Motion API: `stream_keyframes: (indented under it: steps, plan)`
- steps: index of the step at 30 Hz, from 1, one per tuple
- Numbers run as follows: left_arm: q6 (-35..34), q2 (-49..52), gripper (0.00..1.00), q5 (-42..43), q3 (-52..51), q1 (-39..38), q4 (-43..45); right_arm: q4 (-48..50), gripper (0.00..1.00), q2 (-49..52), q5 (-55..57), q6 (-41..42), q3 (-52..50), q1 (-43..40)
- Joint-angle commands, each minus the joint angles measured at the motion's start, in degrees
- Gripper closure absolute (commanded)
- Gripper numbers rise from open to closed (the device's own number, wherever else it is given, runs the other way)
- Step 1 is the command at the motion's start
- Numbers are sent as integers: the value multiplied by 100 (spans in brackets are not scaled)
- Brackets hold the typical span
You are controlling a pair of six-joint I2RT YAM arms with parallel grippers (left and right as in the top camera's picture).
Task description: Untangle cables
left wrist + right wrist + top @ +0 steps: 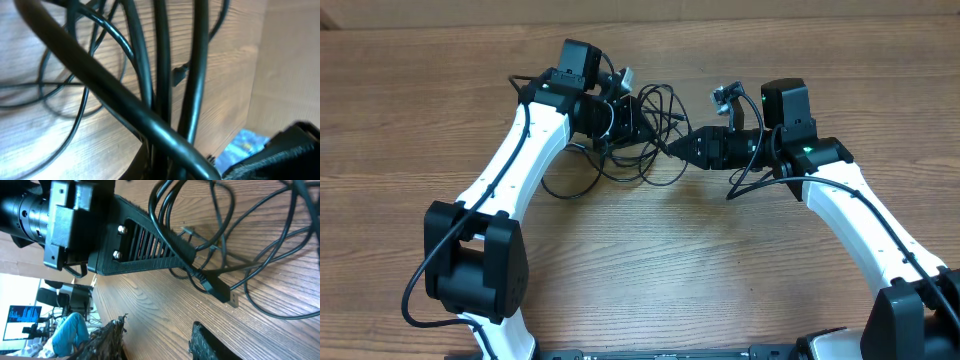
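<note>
The cables (655, 160) lie in a heap on the tabletop (670, 270), toward its back edge and about midway across. The left claw (630, 120) sits at the heap's left side, over the strands, and several of them run up into it. The right claw (678, 150) stands just right of the heap, pointing left at it. One loop (560, 194) trails forward and left from the heap, passing under the left arm (520, 150). A plug end (220, 290) is held up in the air at the left claw's tip, on the side facing the right claw. Another cable tip seems to lie behind the left claw, though the overhead view is too small to be sure.
</note>
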Motion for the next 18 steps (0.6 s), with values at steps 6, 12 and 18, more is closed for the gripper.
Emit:
stream_keyframes:
  steps: [6,12,18]
  plan:
    - [-3685,-90,96,308,105,516,-953,-2,55,-13,98,-68,-20,17]
    - [-4155,-90,96,1921,105,535,-905,13,54,-13,164,-68,-20,17]
    - [-4262,-90,96,2577,105,535,-732,11,54,-13,162,-66,-20,17]
